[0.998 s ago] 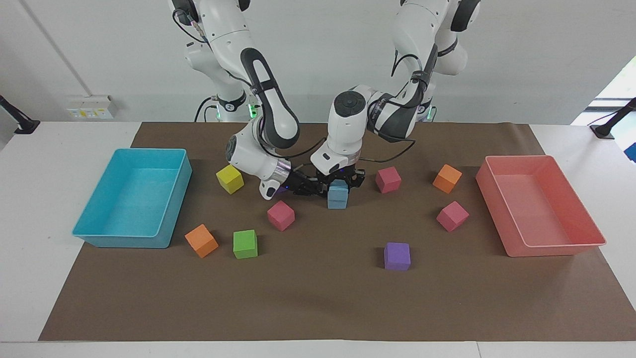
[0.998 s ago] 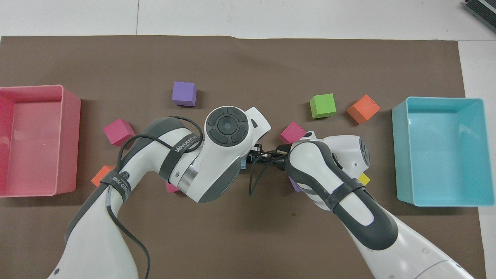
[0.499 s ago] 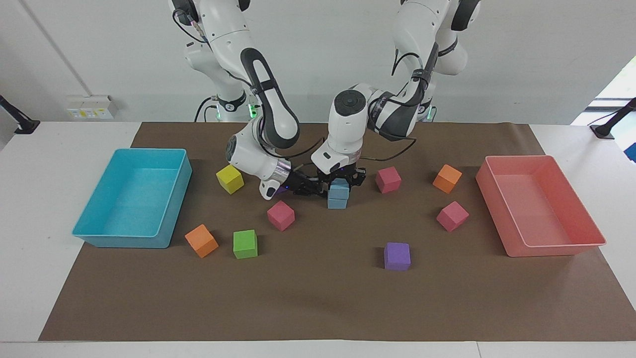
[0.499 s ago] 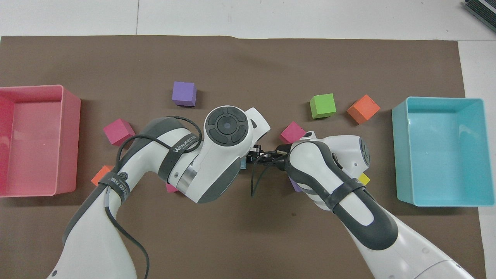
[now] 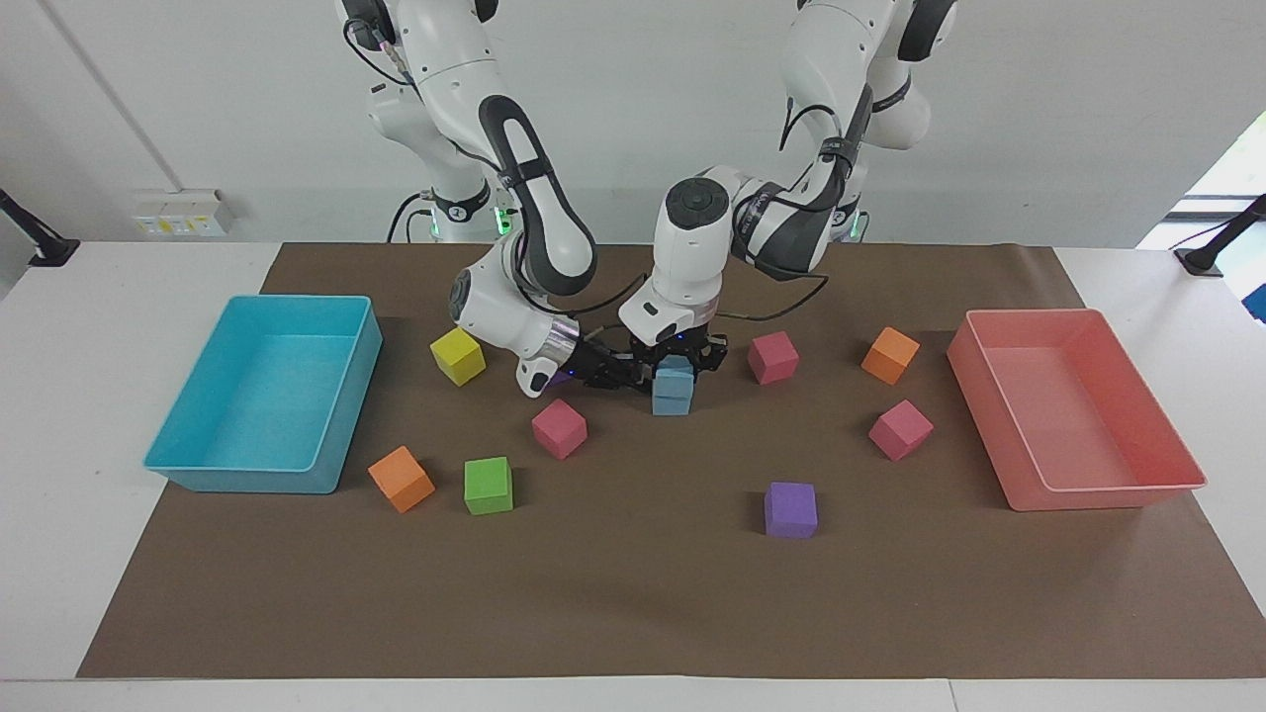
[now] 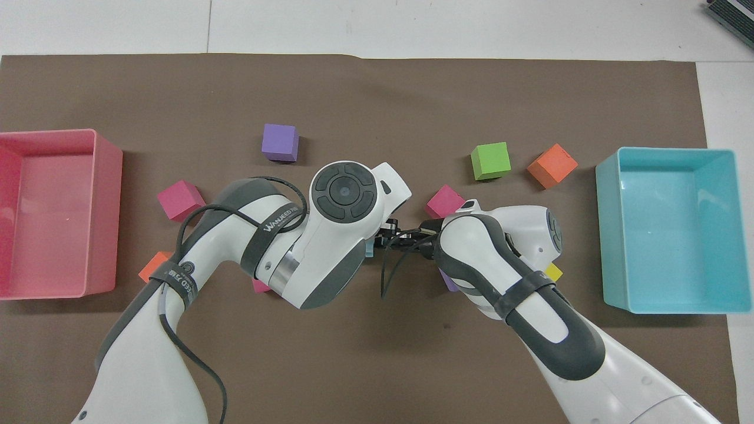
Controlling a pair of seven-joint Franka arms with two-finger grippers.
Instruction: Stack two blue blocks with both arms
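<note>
1. The upper blue block (image 5: 675, 372) is being held on top of the lower blue block (image 5: 672, 400). The two are sitting as one column on the brown mat (image 5: 633, 593) of the desk, near its middle and between a pink cube (image 5: 559, 428) and another pink cube (image 5: 772, 357).
2. The upper blue block is being gripped from above by the left pincer (image 5: 680, 356), which is closed on it.
3. The right pincer (image 5: 633, 376) is being kept low beside the column with its fingertips closed. Whether the lower block is being touched or steadied by it cannot be told.
4. Over the last second almost nothing is being altered. The column is staying in place, both pincers are remaining closed, and neither is being raised.
5. The placing is therefore being judged as made but not yet released. The task is being treated as nearly done, with the opening and withdrawing of the pincers left, during which the foam column could be nudged askew.
</note>
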